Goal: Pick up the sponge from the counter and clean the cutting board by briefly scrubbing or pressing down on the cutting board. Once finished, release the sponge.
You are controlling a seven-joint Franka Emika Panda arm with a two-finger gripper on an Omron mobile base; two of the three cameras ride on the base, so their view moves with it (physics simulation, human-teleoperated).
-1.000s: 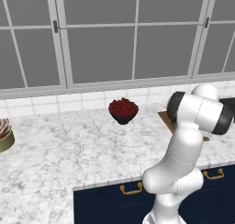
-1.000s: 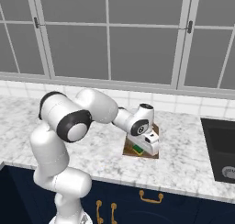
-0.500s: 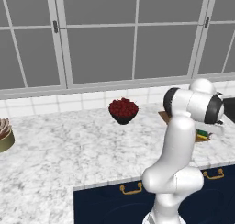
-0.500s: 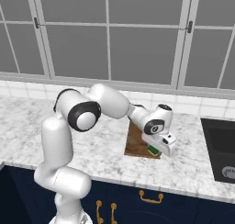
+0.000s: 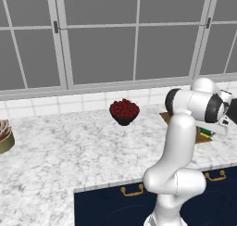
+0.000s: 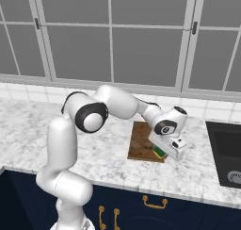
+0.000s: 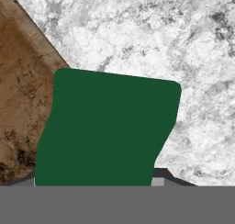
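Observation:
The sponge (image 6: 160, 153), dark green over yellow, sits low at the near right corner of the brown cutting board (image 6: 141, 142), with my gripper (image 6: 168, 151) shut on it. In the hand view the sponge's green top (image 7: 108, 126) lies between my fingers, half over the cutting board (image 7: 23, 103) and half over the marble counter (image 7: 183, 35). A dark fingertip (image 7: 160, 173) shows at its lower right edge. From the left base camera my own arm hides most of the cutting board (image 5: 202, 137).
A dark bowl of red fruit (image 5: 124, 110) stands at the back of the counter, left of the board. A black sink (image 6: 226, 153) is set into the counter to the right. A round container (image 5: 3, 136) sits at the far left.
My hand has carried the sponge rightwards across the board to its near right corner, and the arm has stretched out further to the right.

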